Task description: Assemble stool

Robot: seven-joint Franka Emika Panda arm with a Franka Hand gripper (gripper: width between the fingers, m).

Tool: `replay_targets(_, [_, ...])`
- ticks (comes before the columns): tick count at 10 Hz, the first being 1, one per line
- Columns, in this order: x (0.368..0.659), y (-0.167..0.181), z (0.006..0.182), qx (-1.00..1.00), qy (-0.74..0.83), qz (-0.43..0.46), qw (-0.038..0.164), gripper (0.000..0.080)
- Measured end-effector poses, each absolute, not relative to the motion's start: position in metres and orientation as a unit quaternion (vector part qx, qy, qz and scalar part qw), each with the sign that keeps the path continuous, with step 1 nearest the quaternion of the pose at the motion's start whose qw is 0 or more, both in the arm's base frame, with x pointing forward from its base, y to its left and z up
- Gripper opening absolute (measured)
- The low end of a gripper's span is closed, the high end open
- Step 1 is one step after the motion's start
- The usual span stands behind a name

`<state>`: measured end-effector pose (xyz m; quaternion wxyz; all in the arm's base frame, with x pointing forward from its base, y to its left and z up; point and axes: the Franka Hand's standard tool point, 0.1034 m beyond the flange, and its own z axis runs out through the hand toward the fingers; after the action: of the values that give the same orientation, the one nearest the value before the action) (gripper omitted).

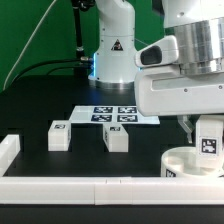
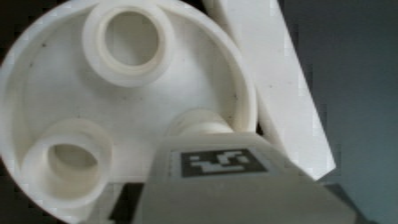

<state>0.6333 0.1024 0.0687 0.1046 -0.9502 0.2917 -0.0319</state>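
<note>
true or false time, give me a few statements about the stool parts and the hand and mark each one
1. The hand grips a tagged leg above the seat. True.
2. All three legs lie loose on the table. False: only two loose legs do; the third is gripped.
3. The marker board lies beyond the loose legs in the exterior view. True.
4. The seat's sockets seen in the wrist view are filled. False: both sockets are empty.

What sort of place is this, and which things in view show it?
Probably a robotics lab bench: a robot arm over a black table, a marker board, and tagged white stool legs laid out.
</note>
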Motion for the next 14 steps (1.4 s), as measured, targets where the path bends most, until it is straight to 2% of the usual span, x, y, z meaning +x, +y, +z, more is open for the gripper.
replay_targets(4, [0.632,0.117,0.065,-0.841,0.529,0.001,0.112,0.0333])
replay_targets(7, [0.635,0.116,0.064,-0.711,0.686,0.019,0.149,0.0333])
replay_targets(8, [0.635,0.117,0.064,-0.702,0.696,0.022,0.149,0.0333])
replay_targets(9, [0.634,0.118,0.064,-0.692,0.706,0.025,0.149,0.0434])
replay_targets(10, [0.634,0.118,0.064,-0.697,0.701,0.023,0.149,0.0434])
replay_targets(11, [0.634,0.118,0.064,-0.698,0.7,0.023,0.149,0.0568])
replay_targets(12, [0.634,0.118,0.064,-0.71,0.688,0.021,0.149,0.0624])
replay_targets(14, [0.632,0.117,0.072,-0.763,0.628,0.023,0.149,0.0644])
